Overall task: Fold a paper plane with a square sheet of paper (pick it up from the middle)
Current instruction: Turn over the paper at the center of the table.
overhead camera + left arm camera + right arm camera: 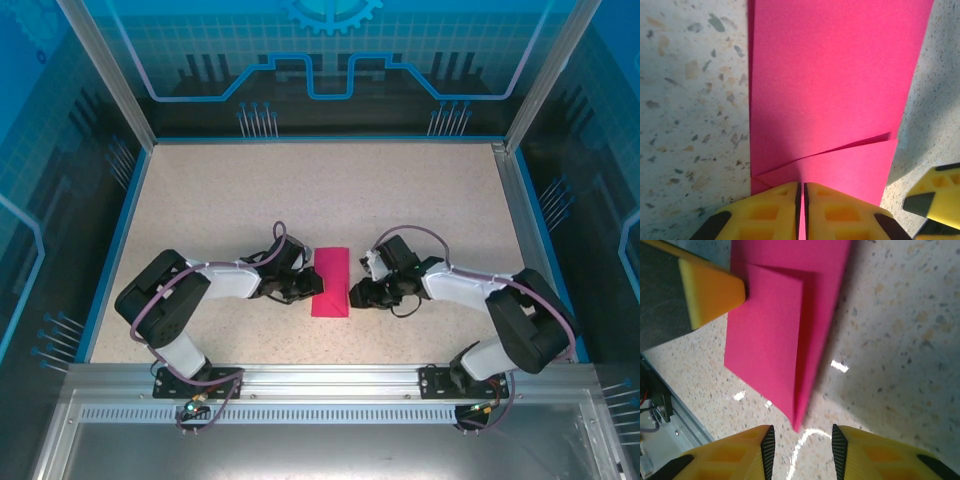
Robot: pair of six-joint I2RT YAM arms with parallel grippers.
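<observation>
The left gripper [801, 195] rests on the folded magenta-pink paper sheet [331, 282], whose pointed corner lies just ahead of the right gripper [802, 442], fingers parted.

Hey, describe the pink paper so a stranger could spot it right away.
On the speckled table, near its front edge, the left claw and right claw face each other. The paper lies between them. It alone is magenta: a folded oblong.
</observation>
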